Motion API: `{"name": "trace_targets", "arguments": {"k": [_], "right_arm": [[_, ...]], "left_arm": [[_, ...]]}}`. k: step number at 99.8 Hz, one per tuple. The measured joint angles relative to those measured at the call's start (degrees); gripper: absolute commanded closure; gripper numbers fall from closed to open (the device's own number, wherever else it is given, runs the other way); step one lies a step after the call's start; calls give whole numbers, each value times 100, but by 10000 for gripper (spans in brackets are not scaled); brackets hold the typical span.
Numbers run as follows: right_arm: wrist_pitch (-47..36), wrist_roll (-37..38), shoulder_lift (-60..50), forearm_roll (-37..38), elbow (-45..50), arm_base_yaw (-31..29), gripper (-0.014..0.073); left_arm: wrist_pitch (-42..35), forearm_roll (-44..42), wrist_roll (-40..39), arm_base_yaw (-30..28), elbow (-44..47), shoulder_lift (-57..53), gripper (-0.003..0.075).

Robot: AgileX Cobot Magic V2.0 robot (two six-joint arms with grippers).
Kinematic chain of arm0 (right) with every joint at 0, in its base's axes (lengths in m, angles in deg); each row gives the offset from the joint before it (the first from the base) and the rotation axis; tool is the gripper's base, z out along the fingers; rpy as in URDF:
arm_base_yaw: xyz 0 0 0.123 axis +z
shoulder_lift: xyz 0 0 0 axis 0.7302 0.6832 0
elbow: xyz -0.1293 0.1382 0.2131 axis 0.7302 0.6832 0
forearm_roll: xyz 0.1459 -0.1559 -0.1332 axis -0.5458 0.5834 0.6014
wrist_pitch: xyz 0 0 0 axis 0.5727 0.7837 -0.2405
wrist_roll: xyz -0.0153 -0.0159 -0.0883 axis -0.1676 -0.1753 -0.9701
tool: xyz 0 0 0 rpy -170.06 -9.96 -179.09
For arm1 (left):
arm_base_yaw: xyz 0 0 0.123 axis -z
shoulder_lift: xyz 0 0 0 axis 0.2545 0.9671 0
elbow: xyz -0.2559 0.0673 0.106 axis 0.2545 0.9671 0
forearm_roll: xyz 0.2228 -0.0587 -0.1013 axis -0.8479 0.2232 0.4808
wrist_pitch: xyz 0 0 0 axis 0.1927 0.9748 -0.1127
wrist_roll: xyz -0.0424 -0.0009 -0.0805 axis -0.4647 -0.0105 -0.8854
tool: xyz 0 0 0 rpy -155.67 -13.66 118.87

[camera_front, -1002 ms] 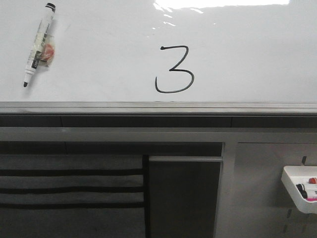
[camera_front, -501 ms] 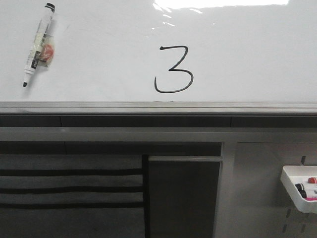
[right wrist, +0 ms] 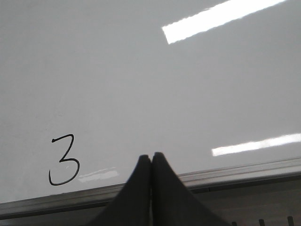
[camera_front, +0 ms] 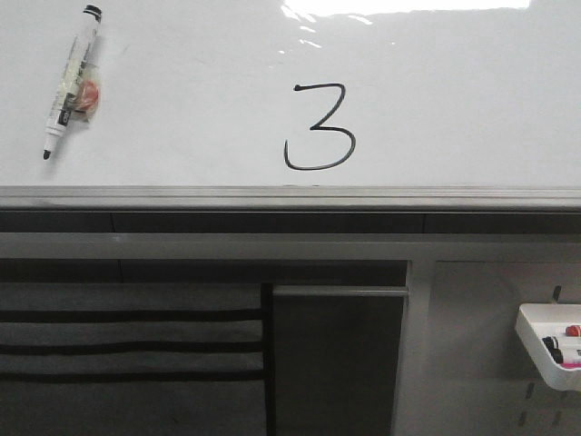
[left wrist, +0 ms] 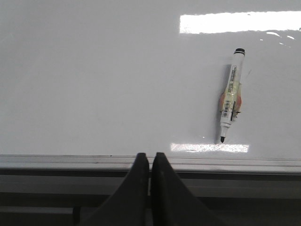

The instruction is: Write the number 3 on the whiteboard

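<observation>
The whiteboard (camera_front: 182,109) fills the upper part of the front view, with its grey metal ledge (camera_front: 290,197) below. A thin black number 3 (camera_front: 320,127) is drawn near its middle; it also shows in the right wrist view (right wrist: 64,160). A white marker with a black tip (camera_front: 70,80) clings to the board at the upper left, tip down; it also shows in the left wrist view (left wrist: 231,94). My left gripper (left wrist: 150,157) is shut and empty, back from the board by the ledge. My right gripper (right wrist: 151,157) is shut and empty, to the right of the 3.
Below the ledge is a dark grey cabinet front (camera_front: 336,354). At the lower right a grey pegboard panel (camera_front: 472,345) carries a white tray (camera_front: 549,345) with spare markers. Light glare (camera_front: 399,7) lies along the board's top.
</observation>
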Motion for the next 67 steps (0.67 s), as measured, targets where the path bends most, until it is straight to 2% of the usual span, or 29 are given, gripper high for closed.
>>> {"name": "trace_targets", "arguments": {"k": [11,28,67], "right_arm": [[59,-22,0,0,0,0,668],[465,-464,0,0,0,0,668],[465,-599,0,0,0,0,668]], "left_arm": [[0,0,0,0,0,0,738],[0,0,0,0,0,0,738],[0,0,0,0,0,0,738]]}}
